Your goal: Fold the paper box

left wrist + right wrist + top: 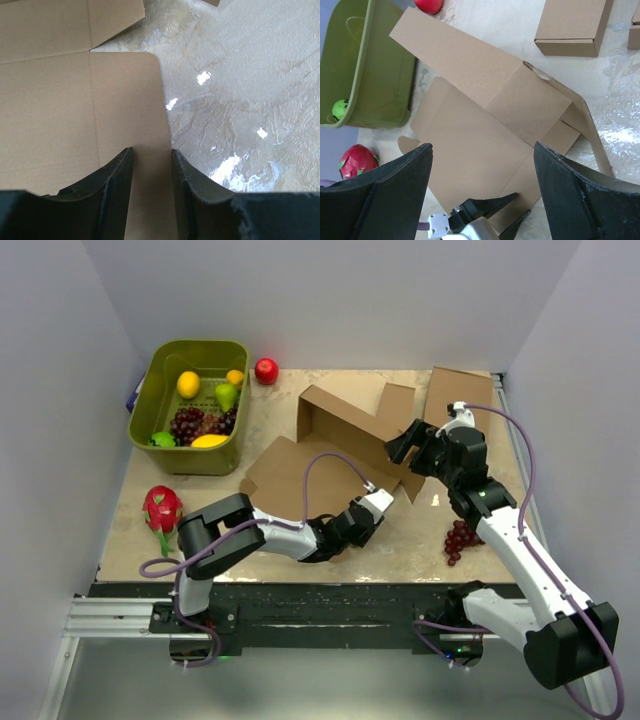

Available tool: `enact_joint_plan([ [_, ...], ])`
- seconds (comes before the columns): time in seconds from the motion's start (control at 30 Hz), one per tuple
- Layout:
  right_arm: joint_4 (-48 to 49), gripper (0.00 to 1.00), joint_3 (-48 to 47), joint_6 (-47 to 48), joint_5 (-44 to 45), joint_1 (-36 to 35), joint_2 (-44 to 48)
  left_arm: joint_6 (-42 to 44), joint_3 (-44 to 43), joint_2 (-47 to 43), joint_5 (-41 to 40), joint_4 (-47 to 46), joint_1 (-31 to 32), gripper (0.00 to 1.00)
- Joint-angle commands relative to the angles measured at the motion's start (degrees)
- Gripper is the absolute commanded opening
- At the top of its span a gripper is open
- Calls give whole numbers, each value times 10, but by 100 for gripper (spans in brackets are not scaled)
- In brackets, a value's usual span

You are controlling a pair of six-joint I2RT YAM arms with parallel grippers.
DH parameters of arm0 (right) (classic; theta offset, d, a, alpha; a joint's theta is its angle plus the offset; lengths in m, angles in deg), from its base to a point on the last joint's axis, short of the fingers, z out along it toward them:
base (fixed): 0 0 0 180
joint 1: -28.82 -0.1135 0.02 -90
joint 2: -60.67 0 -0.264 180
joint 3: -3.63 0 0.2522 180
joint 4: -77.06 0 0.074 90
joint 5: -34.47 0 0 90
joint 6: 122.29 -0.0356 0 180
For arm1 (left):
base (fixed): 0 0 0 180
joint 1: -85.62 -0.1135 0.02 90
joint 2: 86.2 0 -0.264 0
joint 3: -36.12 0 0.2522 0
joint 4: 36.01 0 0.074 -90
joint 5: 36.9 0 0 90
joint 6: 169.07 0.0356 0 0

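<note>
Top view: the paper box (330, 455) lies mid-way across the table (410, 540) — plain brown card, rear wall raised, front panels flat. It is probably light and stiff, bending only at the creases.

Left wrist: the left gripper (151, 155) has its jaws narrowly apart over a front flap edge — a sound place to take hold.

Right wrist: the right gripper (482, 150) has its jaws wide apart above the box.

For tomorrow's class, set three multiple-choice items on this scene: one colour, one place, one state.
1. What colour is the plastic fruit bin? A blue; B green; C white.
2. Where is the round red apple? A inside the bin; B in a gripper; C on the table beside the bin.
3. How is the right gripper? A wide open; B shut, empty; C shut on the apple.
Key: B, its walls are green; C, it lies outside the rim; A, its fingers stand far apart above the brown corrugated paper box.
</note>
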Motion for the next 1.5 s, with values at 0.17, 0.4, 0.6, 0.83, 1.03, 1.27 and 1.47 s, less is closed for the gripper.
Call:
enact_joint_plan([
  [0.17, 55, 85, -13, -38, -52, 21, -27, -6, 19, 26, 21, -26, -2, 37],
  [0.4, 98, 84, -6, -68, -59, 34, -62, -35, 52, 14, 72, -76, -2, 34],
  [0.6, 133, 84, 2, -72, -33, 42, -111, -70, 82, 18, 130, -143, -1, 32],
  [0.83, 182, 84, -5, -100, -45, 53, -151, -90, 90, 25, 148, -166, 5, 29],
  [1.03, 239, 84, 24, -158, -90, 57, -161, -90, 82, 29, 153, -167, 8, 30],
  [1.27, 282, 82, 49, -213, -126, 59, -173, -91, 69, 41, 159, -171, 18, 30],
  [1.47, 344, 77, 86, -278, -141, 59, -173, -91, 61, 49, 158, -167, 23, 29],
])
